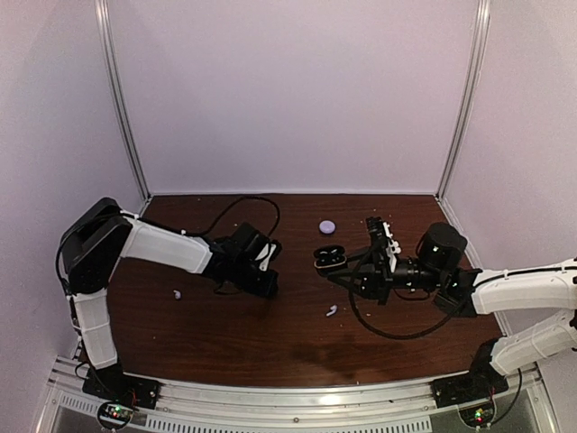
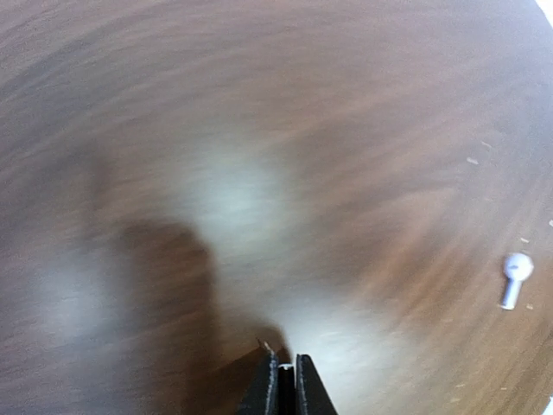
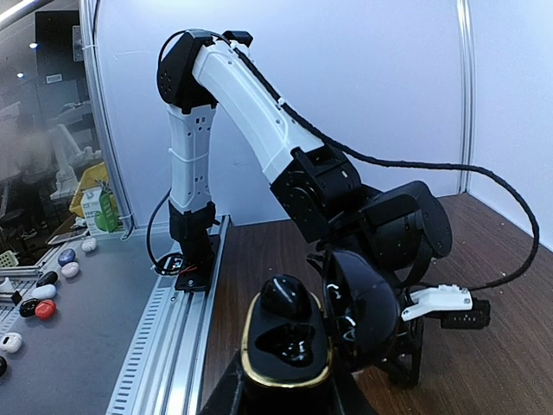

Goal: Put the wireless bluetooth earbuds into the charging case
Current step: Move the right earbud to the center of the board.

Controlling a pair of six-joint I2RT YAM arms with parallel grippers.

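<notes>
charging case [image 1: 326,225]: lavender, round, lying alone on the bench [image 1: 270,343]
earbuds [image 1: 331,311]: both on the bench, one toward the arm bases from the charging case, the other [image 1: 178,293] well to its left
left fingers [image 2: 304,391]: pressed together, empty, left of the charging case
right fingers [image 3: 226,396]: clamped on a black open case [image 3: 285,346], near the charging case

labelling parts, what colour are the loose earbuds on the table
White; the earbuds show best in the left wrist view.
</notes>
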